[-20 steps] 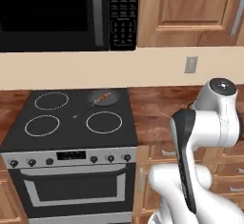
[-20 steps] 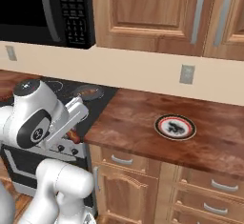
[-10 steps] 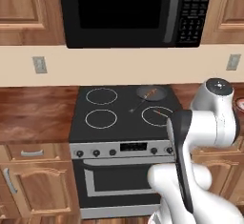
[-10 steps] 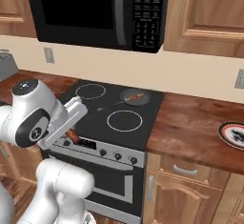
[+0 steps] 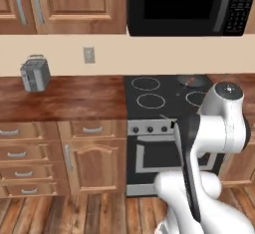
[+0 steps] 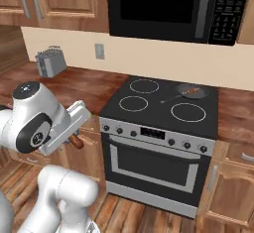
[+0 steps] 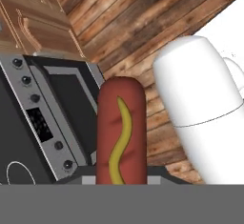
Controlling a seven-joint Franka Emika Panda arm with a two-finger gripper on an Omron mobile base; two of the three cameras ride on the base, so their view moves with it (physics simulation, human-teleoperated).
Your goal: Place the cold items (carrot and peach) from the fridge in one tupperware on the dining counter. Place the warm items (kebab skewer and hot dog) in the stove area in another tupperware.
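Gripping the hot dog (image 7: 119,131), the pincer (image 7: 121,180), fingertips cut off under its lower end.

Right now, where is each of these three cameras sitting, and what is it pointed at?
Left base view: behind the arm's left, facing the stove, toaster and counter; the white arm rises lower right.
Right base view: behind its right, facing the same stove and toaster; the arm shows lower left, hot dog at its hand.
Hand view: on the hand, looking along the fingers at the held hot dog, oven front and floor.
Shared: both base views show the pan.
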